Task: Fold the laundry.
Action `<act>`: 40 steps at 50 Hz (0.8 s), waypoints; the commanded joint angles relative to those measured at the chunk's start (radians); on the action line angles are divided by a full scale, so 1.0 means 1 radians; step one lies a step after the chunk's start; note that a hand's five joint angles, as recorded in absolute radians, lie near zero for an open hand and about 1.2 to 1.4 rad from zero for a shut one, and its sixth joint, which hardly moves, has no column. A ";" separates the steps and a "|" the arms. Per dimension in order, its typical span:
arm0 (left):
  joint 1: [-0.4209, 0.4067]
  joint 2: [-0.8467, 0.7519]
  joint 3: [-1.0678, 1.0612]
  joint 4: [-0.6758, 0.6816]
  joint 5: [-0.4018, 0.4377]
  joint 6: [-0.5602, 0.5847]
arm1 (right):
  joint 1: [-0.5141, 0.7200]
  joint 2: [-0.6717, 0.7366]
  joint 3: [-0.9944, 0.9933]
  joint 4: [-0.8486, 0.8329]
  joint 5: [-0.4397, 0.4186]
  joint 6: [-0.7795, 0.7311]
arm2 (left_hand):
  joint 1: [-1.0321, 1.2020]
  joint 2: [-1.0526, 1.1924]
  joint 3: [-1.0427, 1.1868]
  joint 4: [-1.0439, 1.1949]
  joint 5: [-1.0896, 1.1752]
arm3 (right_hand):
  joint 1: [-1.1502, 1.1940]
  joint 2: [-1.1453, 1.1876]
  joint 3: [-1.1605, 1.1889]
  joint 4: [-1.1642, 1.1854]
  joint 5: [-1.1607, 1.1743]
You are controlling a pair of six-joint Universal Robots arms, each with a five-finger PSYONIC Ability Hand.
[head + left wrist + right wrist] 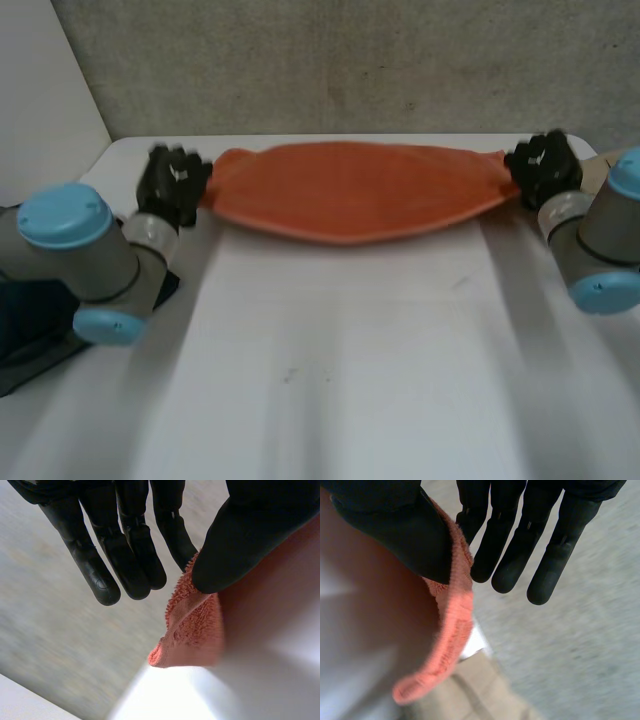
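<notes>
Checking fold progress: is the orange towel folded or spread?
Spread: orange towel stretched between left hand and right hand, each pinching one end. Layer count: cannot tell.

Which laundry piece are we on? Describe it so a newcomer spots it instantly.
Look to the far end of the white table. An orange terry towel is stretched between the left hand and right hand, each pinching one end. It is the one bright orange thing, unlike the dark item by the left arm.
</notes>
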 commanded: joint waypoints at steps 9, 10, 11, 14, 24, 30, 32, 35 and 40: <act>-0.003 0.427 -0.379 -0.702 -0.005 0.071 | -0.120 -0.296 0.348 0.655 -0.003 -0.202 | 0.250 0.199 0.203 0.195 0.234 | 0.274 0.212 0.201 0.195 0.191; -0.003 0.448 -0.397 -0.750 -0.006 0.085 | -0.134 -0.312 0.377 0.693 0.003 -0.230 | 0.250 0.199 0.203 0.195 0.234 | 0.274 0.212 0.201 0.195 0.191; -0.003 0.469 -0.413 -0.796 -0.006 0.099 | -0.148 -0.329 0.408 0.724 0.007 -0.262 | 0.250 0.199 0.203 0.195 0.234 | 0.274 0.212 0.201 0.195 0.191; -0.001 0.517 -0.466 -0.965 -0.003 0.142 | -0.189 -0.399 0.515 0.807 0.010 -0.394 | 0.250 0.199 0.203 0.195 0.234 | 0.274 0.212 0.201 0.195 0.191; -0.003 0.421 -0.317 -0.866 -0.005 0.148 | -0.212 -0.452 0.531 0.618 -0.003 -0.425 | 0.250 0.199 0.203 0.195 0.234 | 0.274 0.212 0.201 0.195 0.191; -0.023 0.238 -0.128 -0.651 -0.011 0.120 | -0.145 -0.301 0.396 0.382 0.007 -0.321 | 0.250 0.199 0.203 0.195 0.234 | 0.274 0.212 0.201 0.195 0.191; -0.030 0.172 -0.065 -0.596 -0.011 0.105 | -0.125 -0.249 0.341 0.323 0.008 -0.313 | 0.250 0.199 0.203 0.195 0.234 | 0.274 0.212 0.201 0.195 0.191; -0.035 0.089 0.012 -0.528 -0.015 0.099 | -0.111 -0.179 0.274 0.257 0.019 -0.317 | 0.250 0.199 0.203 0.195 0.234 | 0.274 0.212 0.201 0.195 0.191; -0.052 -0.046 0.145 -0.401 -0.060 0.105 | -0.099 -0.059 0.169 0.174 0.027 -0.316 | 0.250 0.199 0.203 0.195 0.234 | 0.274 0.212 0.201 0.195 0.191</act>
